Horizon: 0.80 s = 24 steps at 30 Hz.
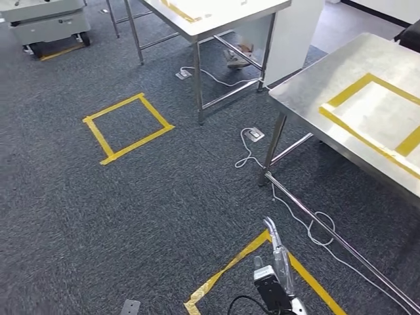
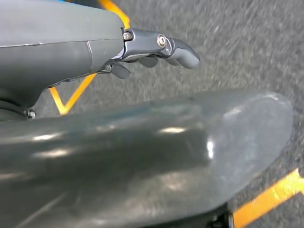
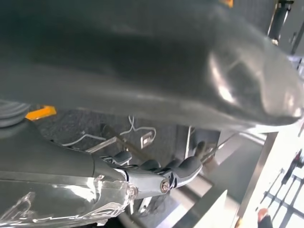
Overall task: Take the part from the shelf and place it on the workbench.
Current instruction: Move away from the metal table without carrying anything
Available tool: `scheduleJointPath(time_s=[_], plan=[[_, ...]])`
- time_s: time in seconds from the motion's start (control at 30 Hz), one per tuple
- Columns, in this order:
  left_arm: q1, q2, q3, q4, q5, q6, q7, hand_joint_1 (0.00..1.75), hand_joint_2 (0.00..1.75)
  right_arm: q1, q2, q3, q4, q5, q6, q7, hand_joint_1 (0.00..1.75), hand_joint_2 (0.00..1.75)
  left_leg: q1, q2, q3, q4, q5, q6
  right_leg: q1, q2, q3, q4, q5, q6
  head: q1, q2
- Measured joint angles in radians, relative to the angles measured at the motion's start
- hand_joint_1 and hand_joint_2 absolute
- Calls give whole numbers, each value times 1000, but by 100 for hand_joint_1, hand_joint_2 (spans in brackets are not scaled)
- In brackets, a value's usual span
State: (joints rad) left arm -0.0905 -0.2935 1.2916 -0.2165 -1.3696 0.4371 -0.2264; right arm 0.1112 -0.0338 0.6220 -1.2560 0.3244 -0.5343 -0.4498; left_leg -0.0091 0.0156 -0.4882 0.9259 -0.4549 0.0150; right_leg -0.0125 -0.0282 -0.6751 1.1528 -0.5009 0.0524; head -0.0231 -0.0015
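The right hand point(image 3: 143, 178) was open and held nothing. Its dark fingers point(image 3: 186, 168) lay almost straight and close together, and the thick, smooth grey thumb point(image 3: 215, 71) stood well apart from them. A crinkled clear film point(image 3: 53, 204) lay along the back of this hand, shiny and wrinkled. Between the thumb and the fingers the floor, a white cable and part of a table's steel frame showed.

The left hand point(image 2: 150, 45) was open in the same way. Its fingers point(image 2: 183, 54) were stretched out, rounded at the tips, with small metal screws on the side, and its glossy thumb point(image 2: 161, 152) was apart from them. Under this hand was the rough dark grey carpet point(image 2: 232, 42), crossed by a line of orange-yellow tape point(image 2: 71, 97).

Ahead of the right hand and to its right stood a table point(image 1: 307, 85) with a flat top of brushed steel and thin round legs. A rectangle of yellow tape point(image 1: 346, 121) was stuck on the top. A thin white cable point(image 1: 297, 213) lay in loops on the carpet near the legs. Further ahead and to the left of the hands, a square of yellow tape point(image 1: 102, 138) marked the carpet.

Where the part was, I could not tell.
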Motion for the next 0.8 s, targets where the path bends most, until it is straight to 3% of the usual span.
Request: scheduleJointPath(time_s=[0.07,0.1,0.13,0.17,0.23,0.27,0.3,0.4,0.5,0.53,0.57,0.67,0.7,0.73,0.8], plan=[[-2,-1,-5,0,-3,0,1,0,0,2,-3,1,4,-1,-1,0,0,0,-1,-28,-19,3,16,3,1,24,-34,114,-56,1,1,0],[-1,-1,-7,0,-4,0,2,0,0,2,-4,1,6,-1,-2,0,0,0,-2,-43,-29,6,22,2,2,26,-28,123,-57,0,1,0],[-1,-2,-9,0,-4,0,3,0,0,1,-5,1,7,-1,-3,0,0,0,-1,-57,-38,9,28,0,1,29,-1,91,-42,-2,1,0],[0,-2,-11,0,-5,-1,3,0,0,0,-6,1,8,-2,-4,0,0,0,0,-72,-47,13,33,-4,0,37,44,26,-17,-4,1,0],[-1,-2,-15,0,-6,-1,4,0,0,-2,-6,3,8,-2,-6,0,0,0,0,-98,-63,24,41,-13,-4,79,128,-111,14,-7,1,0],[-2,-2,-16,0,-7,-1,4,0,0,-3,-6,4,9,-1,-6,0,0,0,1,-108,-70,29,44,-18,-5,94,150,-148,19,-10,0,0],[-2,-2,-17,0,-7,-1,4,0,0,-3,-6,5,9,-1,-7,0,0,0,2,-115,-77,32,49,-23,-4,101,155,-161,18,-14,0,0],[0,-1,-17,0,-8,-1,4,0,0,-3,-7,6,9,-2,-7,0,0,0,8,-134,-92,34,60,-38,2,77,149,-158,29,-29,-1,0],[0,0,-17,0,-8,-1,5,0,0,-4,-7,6,9,-2,-8,0,0,0,9,-136,-95,36,60,-40,0,70,147,-160,33,-34,0,0],[0,0,-17,0,-9,-1,5,0,0,-4,-7,6,9,-2,-8,0,0,0,9,-127,-96,39,57,-41,0,67,147,-160,34,-36,0,0],[-1,0,-17,0,-9,-1,5,0,0,-4,-7,6,9,-2,-8,-1,0,0,8,-101,-112,74,32,-43,0,57,145,-161,37,-40,-3,0],[-1,0,-18,0,-12,-3,6,0,0,-2,-8,6,10,-3,-14,-1,0,0,10,-31,-210,299,-85,-58,4,-7,129,-162,46,-49,-13,0],[-1,0,-18,0,-12,-4,7,0,0,-1,-7,6,11,-4,-18,-2,0,0,12,-27,-211,316,-85,-60,5,-28,125,-162,48,-48,-13,0],[0,1,-18,0,-13,-5,8,0,0,-1,-5,6,11,-2,-24,-1,0,0,12,-19,-177,265,-57,-60,5,-42,125,-162,49,-46,-13,0],[-1,1,-19,0,-13,-6,9,0,0,0,5,7,9,8,-39,7,0,0,10,30,-91,126,-6,-59,9,-65,124,-159,49,-39,-14,0]])
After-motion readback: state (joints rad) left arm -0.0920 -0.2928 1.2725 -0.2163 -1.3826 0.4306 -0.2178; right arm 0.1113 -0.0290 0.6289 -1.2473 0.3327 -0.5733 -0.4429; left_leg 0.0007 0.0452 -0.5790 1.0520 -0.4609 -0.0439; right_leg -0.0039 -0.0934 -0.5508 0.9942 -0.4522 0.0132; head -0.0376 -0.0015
